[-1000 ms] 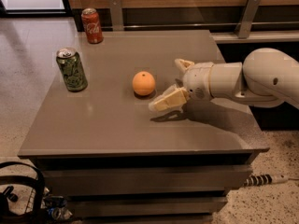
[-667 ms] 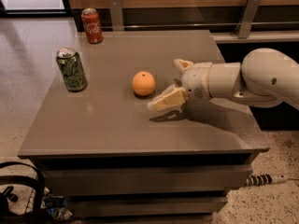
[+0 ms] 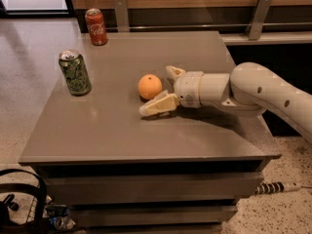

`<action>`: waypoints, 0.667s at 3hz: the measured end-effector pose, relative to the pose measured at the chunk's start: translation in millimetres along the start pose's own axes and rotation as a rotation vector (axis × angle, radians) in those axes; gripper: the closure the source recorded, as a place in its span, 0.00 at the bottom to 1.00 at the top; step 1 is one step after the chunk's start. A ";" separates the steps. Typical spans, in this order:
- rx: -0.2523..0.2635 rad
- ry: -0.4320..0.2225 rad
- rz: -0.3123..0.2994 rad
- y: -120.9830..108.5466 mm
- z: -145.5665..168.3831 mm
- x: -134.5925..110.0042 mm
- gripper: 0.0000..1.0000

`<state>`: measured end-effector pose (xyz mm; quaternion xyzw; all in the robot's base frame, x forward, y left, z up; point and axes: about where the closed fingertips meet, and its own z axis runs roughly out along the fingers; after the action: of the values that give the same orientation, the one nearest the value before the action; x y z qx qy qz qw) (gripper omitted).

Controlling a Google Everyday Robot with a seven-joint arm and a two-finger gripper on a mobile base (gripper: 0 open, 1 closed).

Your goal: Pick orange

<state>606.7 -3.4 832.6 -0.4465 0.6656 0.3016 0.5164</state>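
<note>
The orange (image 3: 149, 86) sits upright on the grey table (image 3: 107, 130), near its middle. My gripper (image 3: 156, 90) reaches in from the right, low over the tabletop, and is open. One cream finger (image 3: 173, 72) is behind the orange's right side. The other finger (image 3: 157, 106) lies in front of it, its tip reaching under the fruit's left edge. The orange lies partly between the fingers, which are not closed on it. The white arm (image 3: 258, 89) runs off to the right.
A green can (image 3: 74, 72) stands at the table's left side. A red soda can (image 3: 96, 27) stands at the far left corner. A wooden wall with metal brackets (image 3: 258, 14) runs behind the table. Black cables and clutter (image 3: 19, 208) lie on the floor at the lower left.
My gripper has moved left towards the orange, so its fingers now reach around the fruit's right side. The orange and the cans have not moved.
</note>
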 end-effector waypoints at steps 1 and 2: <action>-0.009 -0.060 -0.002 -0.7 11.6 -4.2 0.18; -0.014 -0.061 -0.004 1.2 13.9 -4.9 0.39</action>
<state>611.7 10.4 833.3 -0.4421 0.6463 0.3189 0.5340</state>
